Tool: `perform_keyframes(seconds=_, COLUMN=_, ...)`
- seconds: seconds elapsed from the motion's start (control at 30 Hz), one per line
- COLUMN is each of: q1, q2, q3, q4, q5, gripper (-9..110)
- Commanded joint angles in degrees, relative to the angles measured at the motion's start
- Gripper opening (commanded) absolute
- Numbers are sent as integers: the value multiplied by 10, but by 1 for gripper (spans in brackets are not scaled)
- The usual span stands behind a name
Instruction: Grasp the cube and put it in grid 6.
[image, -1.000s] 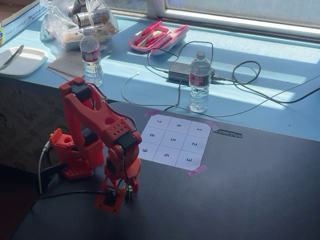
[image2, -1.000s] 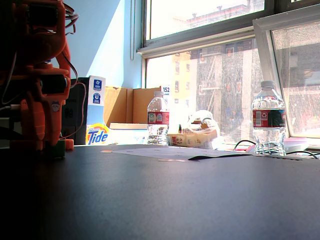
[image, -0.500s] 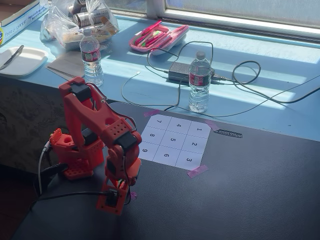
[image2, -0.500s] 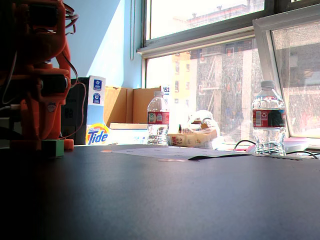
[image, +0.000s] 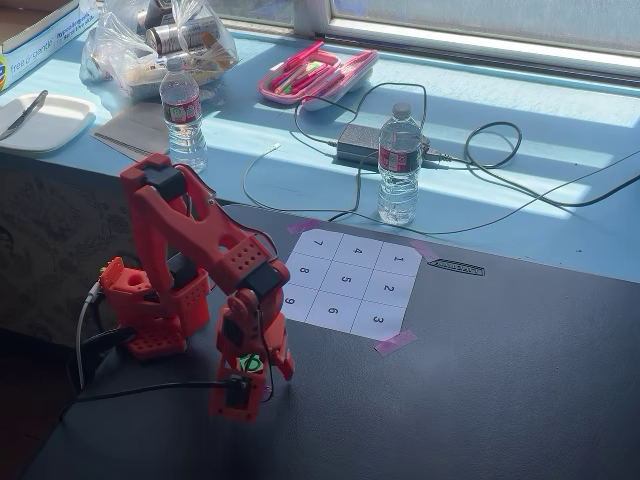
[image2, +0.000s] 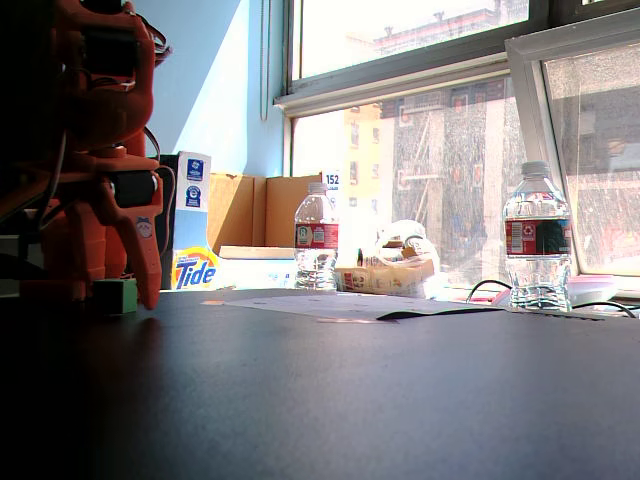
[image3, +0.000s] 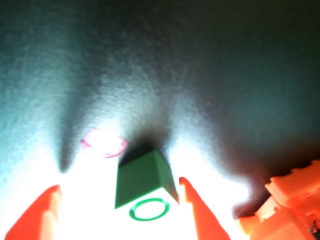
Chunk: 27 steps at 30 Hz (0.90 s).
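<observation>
End effector (image3: 117, 210): we see its two orange fingers spread, one on each side of the cube in the wrist view; the right finger (image3: 197, 210) sits just beside the cube's edge, the left finger (image3: 40, 215) stands a little off, and we cannot tell whether either one touches it.
Cube (image3: 145, 182): we see it green, with a green top face bearing a ring, lying between the fingers on the dark table (image3: 200, 75); in a fixed view (image: 250, 363) it shows as a green speck low inside the end effector (image: 250, 375).
Cube, side view: we find it resting on the table at the foot of the arm in a fixed view (image2: 116, 296), at the far left.
Grid 6 (image: 332, 311): we place it in the bottom row of the paper sheet (image: 350, 280), middle cell, well apart from the cube and to its upper right.
Arm (image: 190, 240): we see it folded forward and down from its base, left of the sheet.
Water bottles: we count two behind the sheet, one (image: 399, 165) near its top edge, one (image: 183, 115) farther left.
</observation>
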Motion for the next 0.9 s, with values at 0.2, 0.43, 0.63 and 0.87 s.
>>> perform_keyframes(seconds=0.2, q1=-13, q2=12, q3=1, q4=-11, q5=-5, gripper=0)
perform_keyframes(seconds=0.43, q1=-19, q2=13, q3=-25, q4=1, q5=15, gripper=0)
perform_keyframes(seconds=0.63, q1=-92, q2=11, q3=-106, q4=44, q5=51, gripper=0)
perform_keyframes(seconds=0.87, q1=-185, q2=-18, q3=-223, q4=105, q5=114, gripper=0)
